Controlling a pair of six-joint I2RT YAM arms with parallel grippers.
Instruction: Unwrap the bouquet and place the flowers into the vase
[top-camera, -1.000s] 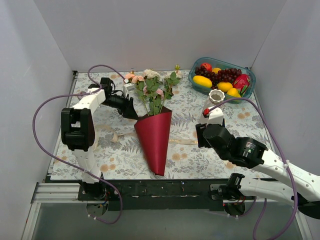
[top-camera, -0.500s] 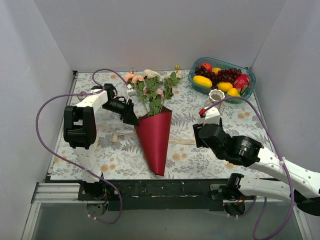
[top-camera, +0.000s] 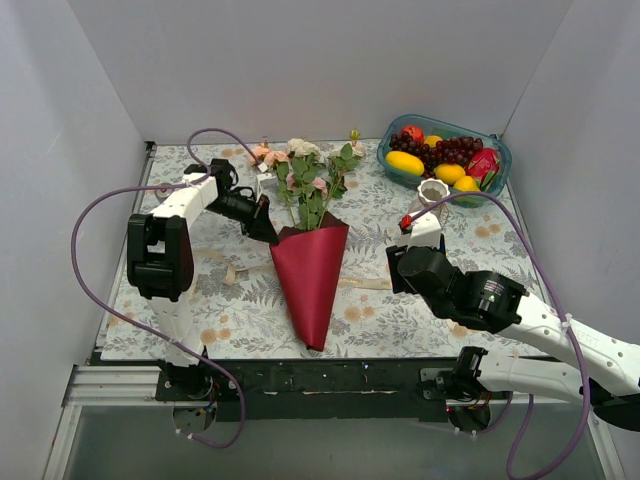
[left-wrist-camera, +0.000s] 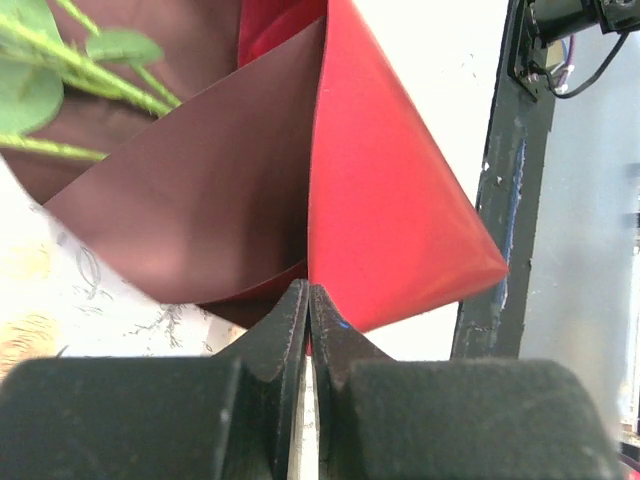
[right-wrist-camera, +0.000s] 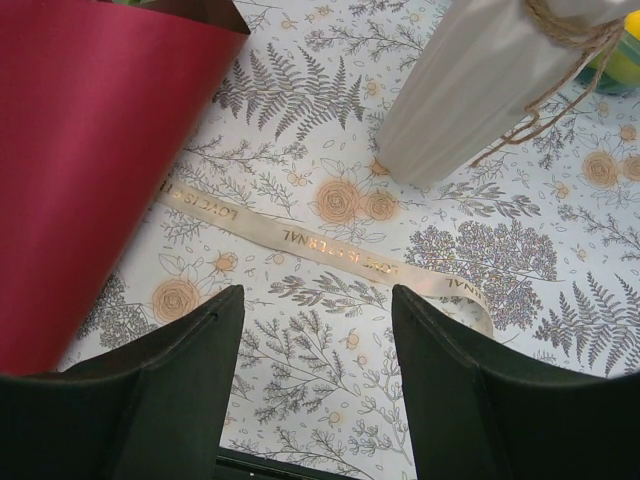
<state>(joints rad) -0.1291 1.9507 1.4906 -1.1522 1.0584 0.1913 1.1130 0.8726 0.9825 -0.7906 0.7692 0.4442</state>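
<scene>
The bouquet lies mid-table as a dark red paper cone, its tip toward the near edge. The flowers spill out of its far end; their green stems run inside the paper. My left gripper is at the cone's upper left rim. The left wrist view shows this gripper shut on the red paper edge. My right gripper hangs open over the tablecloth, between the cone and the white ribbed vase. The vase stands upright at the right.
A loose cream ribbon with gold lettering lies flat on the cloth just beyond my right fingers; another length lies left of the cone. A teal fruit bowl stands at the back right, behind the vase. White walls enclose the table.
My left gripper stayed at the cone's rim and shut on the paper edge. The cone's open end shifted slightly. The right arm barely moved.
</scene>
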